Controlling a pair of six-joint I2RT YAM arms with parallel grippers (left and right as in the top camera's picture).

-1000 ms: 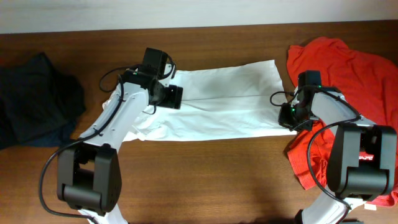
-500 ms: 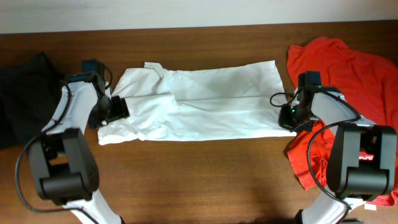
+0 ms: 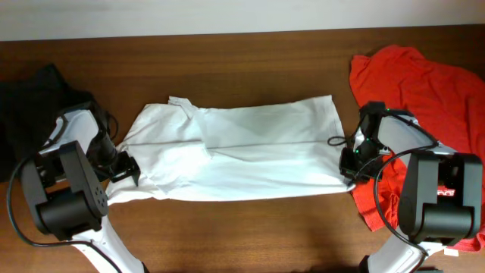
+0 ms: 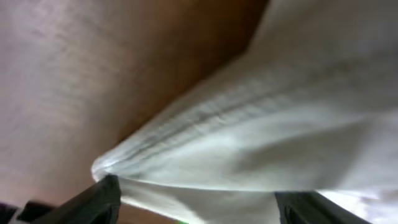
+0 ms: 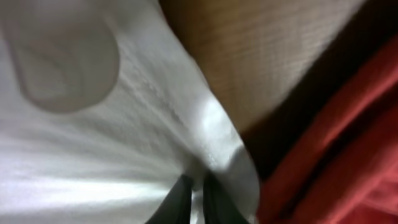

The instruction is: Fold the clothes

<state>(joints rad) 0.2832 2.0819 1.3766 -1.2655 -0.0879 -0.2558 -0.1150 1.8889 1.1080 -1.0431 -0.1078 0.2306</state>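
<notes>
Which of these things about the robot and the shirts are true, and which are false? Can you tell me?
1. The white shirt lies between the left gripper and the right gripper. True.
2. The red shirt is beside the left gripper. False: it lies by the right gripper.
3. The right gripper pinches the white shirt. True: its fingers are shut on a corner.
4. The white shirt is folded into a small square. False: it is spread out long across the table.
5. The dark cloth lies on top of the white shirt. False: it lies apart from it, beyond the left arm.
</notes>
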